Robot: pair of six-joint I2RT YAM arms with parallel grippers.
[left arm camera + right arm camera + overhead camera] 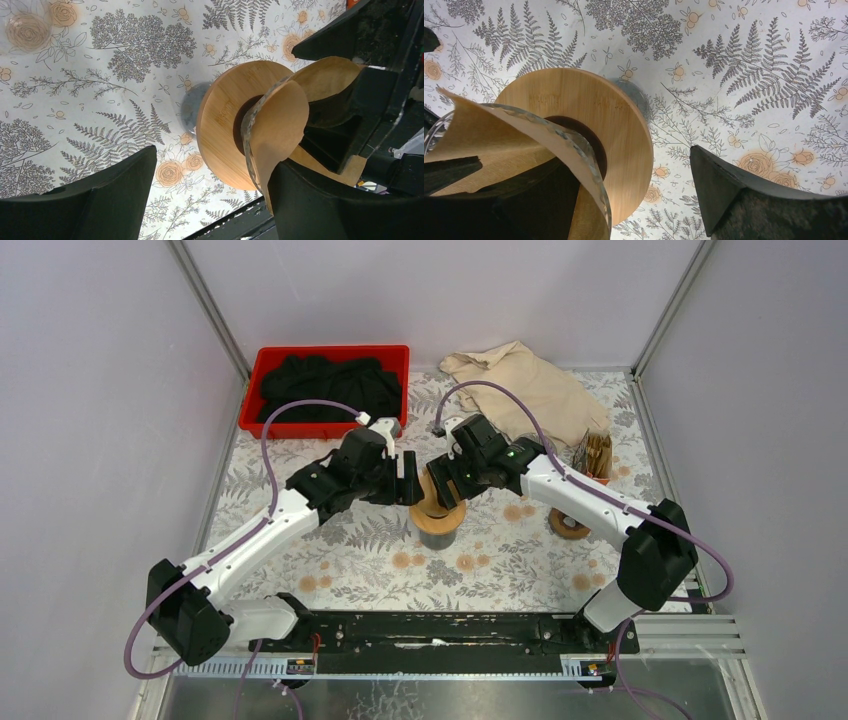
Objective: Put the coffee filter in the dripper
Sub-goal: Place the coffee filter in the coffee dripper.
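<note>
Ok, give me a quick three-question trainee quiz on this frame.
1. True or false: the red bin holds black cloth.
2. Where is the brown filter? A inside a mug; B in the dripper; C in the red bin.
3. Fill in: the left gripper and right gripper both stand ___.
Key: 1 true; 2 B; 3 open.

Filter (280, 125) in dripper (222, 125); tray (330, 350) behind left; cloth (525, 390) behind right.

Lab robot cell: plain panel walls (90, 390), aluminium frame posts (212, 312).
</note>
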